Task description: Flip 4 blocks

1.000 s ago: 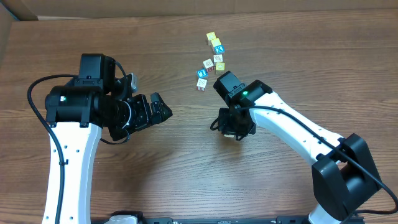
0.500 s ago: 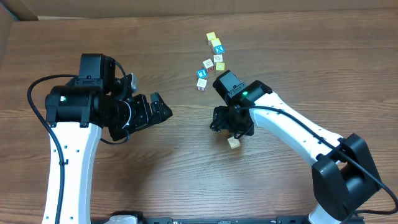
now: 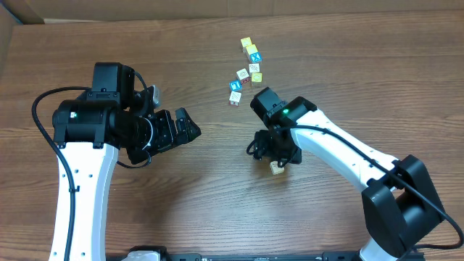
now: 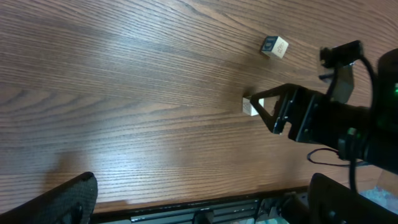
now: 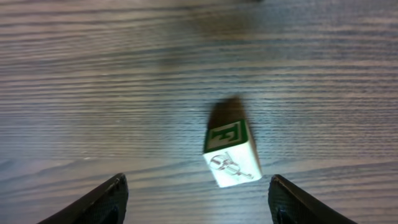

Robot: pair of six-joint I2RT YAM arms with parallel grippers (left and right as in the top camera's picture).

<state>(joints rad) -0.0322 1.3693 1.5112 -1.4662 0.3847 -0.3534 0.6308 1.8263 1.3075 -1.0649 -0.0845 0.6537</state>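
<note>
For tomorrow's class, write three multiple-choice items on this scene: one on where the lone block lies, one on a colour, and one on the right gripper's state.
1. Where is the lone block?
A. In the left gripper
B. On the table, just ahead of the right gripper
C. Stacked on another block

2. What colour borders its lettered face?
A. Red
B. Blue
C. Green

3. How does the right gripper stand?
A. Open, holding nothing
B. Shut on the block
C. Shut and empty

Answers:
1 B: the right wrist view shows it resting on bare wood ahead of the fingers.
2 C: the frame around the letter is green.
3 A: both fingers stand wide apart, clear of the block.
</note>
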